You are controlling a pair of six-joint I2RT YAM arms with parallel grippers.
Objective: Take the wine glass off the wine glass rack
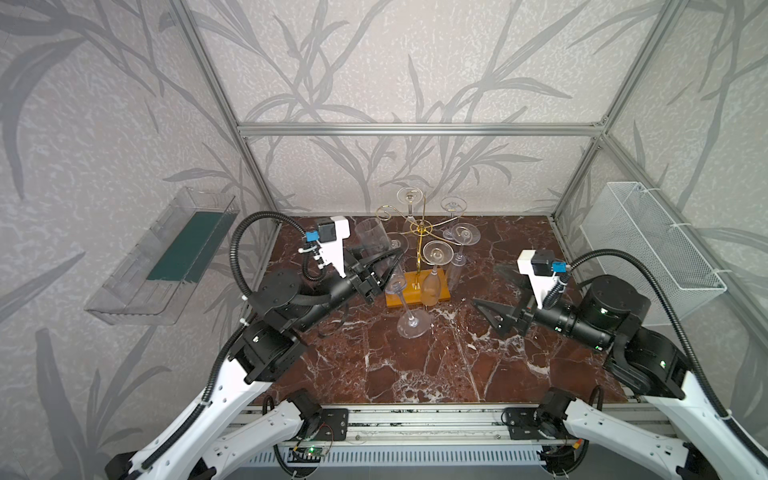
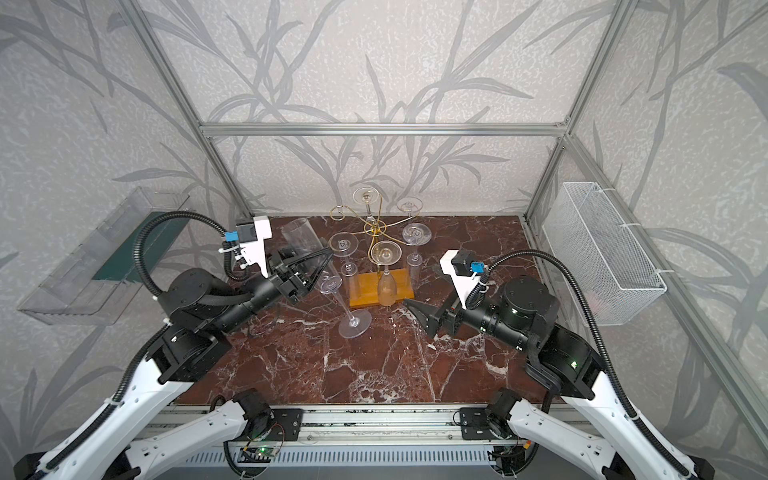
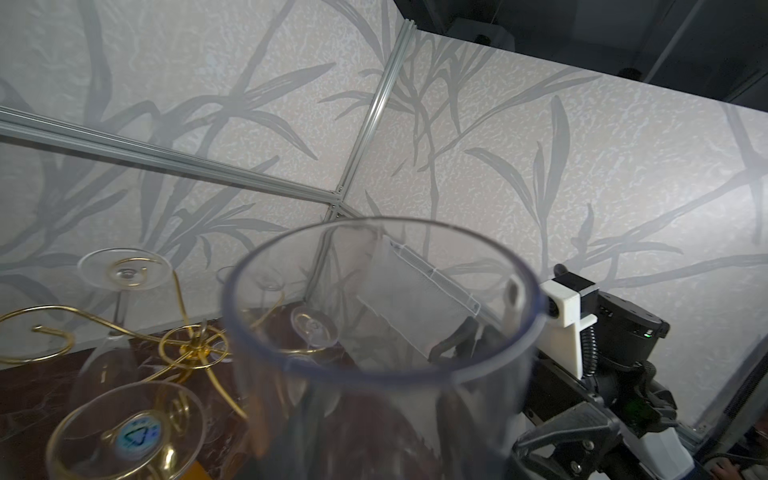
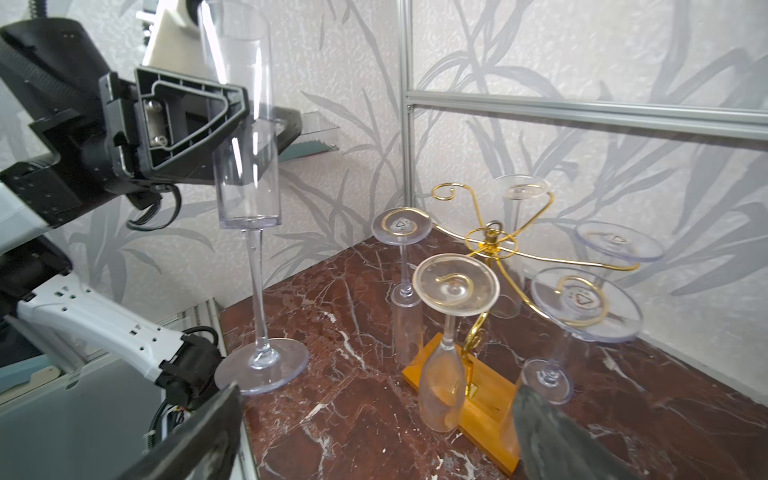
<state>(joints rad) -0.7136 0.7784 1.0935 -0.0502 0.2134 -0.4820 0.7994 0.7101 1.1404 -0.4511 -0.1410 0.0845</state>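
The left fingers [image 4: 187, 124] are clamped on the bowl of the wine glass [image 4: 248, 195], one on each side of it. The glass is a tall clear flute. It stands upright with its rim above the fingers and its long stem running down below them. Its round foot is in the air, well above the tabletop [image 1: 415, 374]. The glass is clear of the wine glass rack [image 1: 420, 229] and touches none of its wires.

The right fingers [image 1: 494, 313] are spread wide and hold nothing. Their tips point towards the hanging glasses, high above the rack's orange-yellow wooden base [image 1: 415, 293].

The rack stands between the two sets of fingers, just beyond the tips of each. Five more glasses hang on it bowl-down, each with its foot caught in a gold spiral arm. The nearest hanging glass [image 4: 446, 332] is straight ahead of the right fingers, with its bowl over the wooden base. One spiral arm [image 4: 444, 192] on the far side of the pole is bare.
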